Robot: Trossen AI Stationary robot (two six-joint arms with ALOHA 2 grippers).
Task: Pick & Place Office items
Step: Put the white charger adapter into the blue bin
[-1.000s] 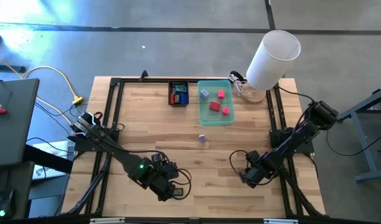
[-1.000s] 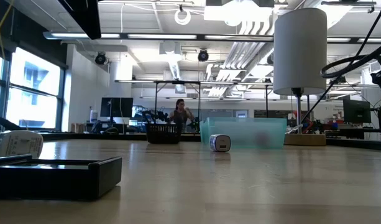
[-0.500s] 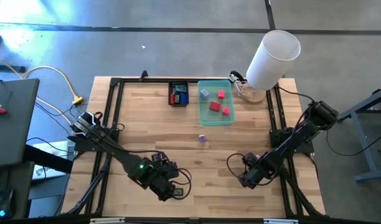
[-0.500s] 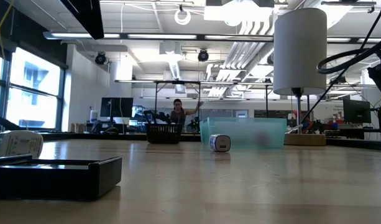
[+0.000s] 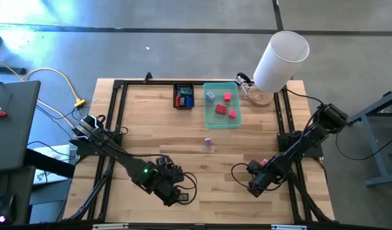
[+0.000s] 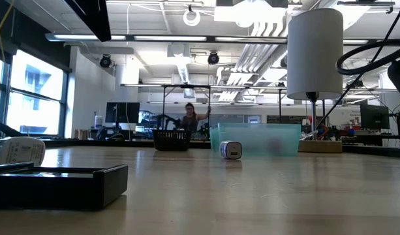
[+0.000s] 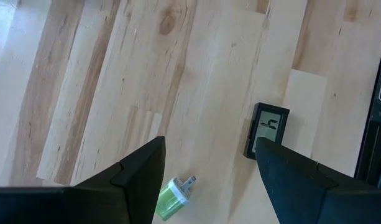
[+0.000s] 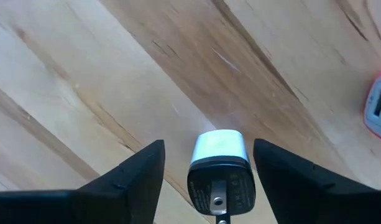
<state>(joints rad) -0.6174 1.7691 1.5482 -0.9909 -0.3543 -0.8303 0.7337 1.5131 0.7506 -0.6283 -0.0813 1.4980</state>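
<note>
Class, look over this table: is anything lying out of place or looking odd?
Yes: a small purple-and-white piece lies alone on the bare wooden table, outside the translucent teal tray that holds other pieces. A small green plug-like piece also lies loose on the wood.

teal tray, blk tray, wht cylinder

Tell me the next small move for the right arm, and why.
Probably ease the right gripper down and close on the white-and-black charger plug. Its fingers stand open on either side of the plug with a gap each side, so nothing is gripped yet. A pink-edged piece lies apart on the wood, clear of the fingers. The left gripper waits open above a green plug.
</note>
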